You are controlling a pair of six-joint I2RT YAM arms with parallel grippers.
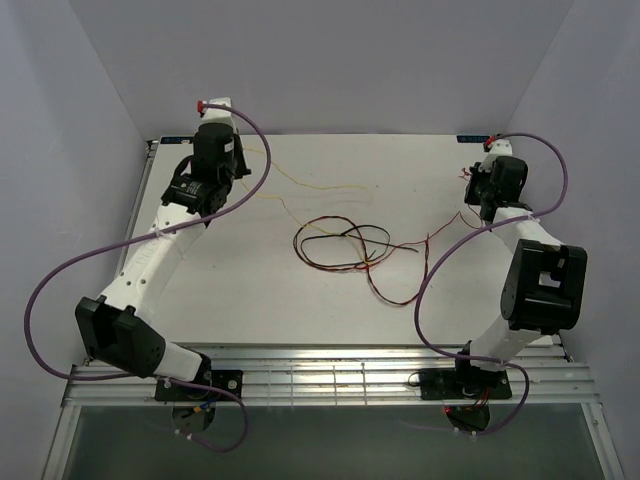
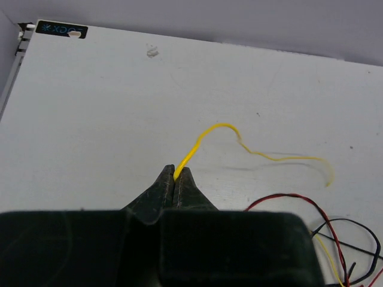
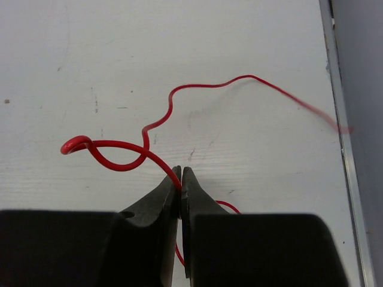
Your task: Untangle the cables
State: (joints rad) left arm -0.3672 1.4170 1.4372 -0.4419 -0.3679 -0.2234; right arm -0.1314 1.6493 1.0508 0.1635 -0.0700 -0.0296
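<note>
A loose tangle of thin red, black and yellow cables (image 1: 345, 245) lies mid-table. My left gripper (image 1: 236, 170) at the far left is shut on the yellow cable (image 2: 203, 139), which runs out from between its tips (image 2: 175, 174) and curves right across the table (image 1: 300, 185). My right gripper (image 1: 474, 190) at the far right is shut on the red cable (image 3: 119, 156), which leaves its tips (image 3: 180, 176), loops left and trails away to the right. Part of the red and black cables (image 2: 335, 233) shows at the lower right of the left wrist view.
The white table (image 1: 400, 170) has grey walls on three sides. A metal rail (image 3: 344, 149) marks its right edge. A slatted metal strip (image 1: 340, 378) runs along the near edge by the arm bases. Thick purple cables (image 1: 60, 270) hang off both arms.
</note>
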